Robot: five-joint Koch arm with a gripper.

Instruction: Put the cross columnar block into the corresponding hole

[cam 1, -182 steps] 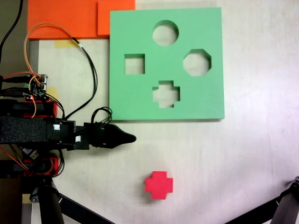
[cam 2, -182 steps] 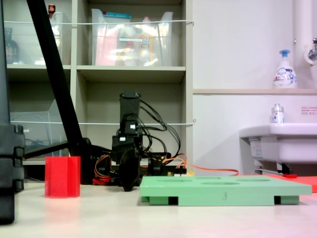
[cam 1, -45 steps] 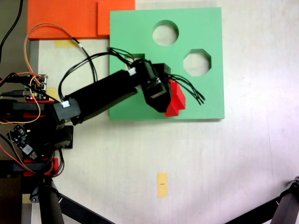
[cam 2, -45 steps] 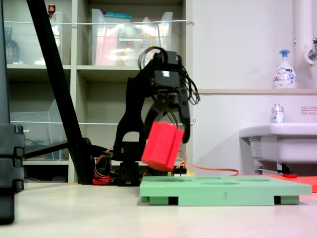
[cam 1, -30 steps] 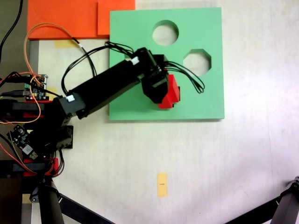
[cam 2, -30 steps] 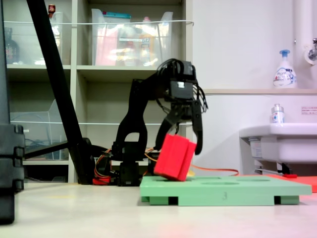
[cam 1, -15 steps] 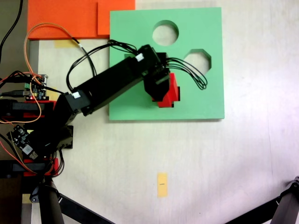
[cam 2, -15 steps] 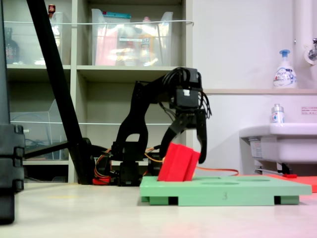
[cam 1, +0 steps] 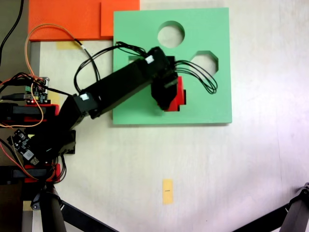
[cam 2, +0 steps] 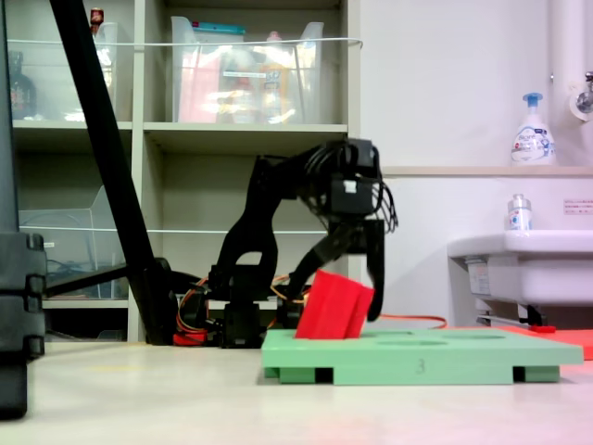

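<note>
First exterior view: the black arm [cam 1: 116, 89] hides the plus-shaped hole. Its jaws grip the red cross block [cam 2: 334, 306], which leans toward the second exterior view's right, lower end in the green board [cam 2: 463, 352]. The pale desk [cam 1: 217, 169] fronts shelves [cam 2: 232, 134] and a sink [cam 2: 523, 264].

Gripper over green board, cross block beneath it.
Gripper [cam 1: 166, 94] sits above the green foam board [cam 1: 212, 104]; red cross columnar block [cam 1: 179, 94] shows just beside and under it, covering the plus-shaped hole.
</note>
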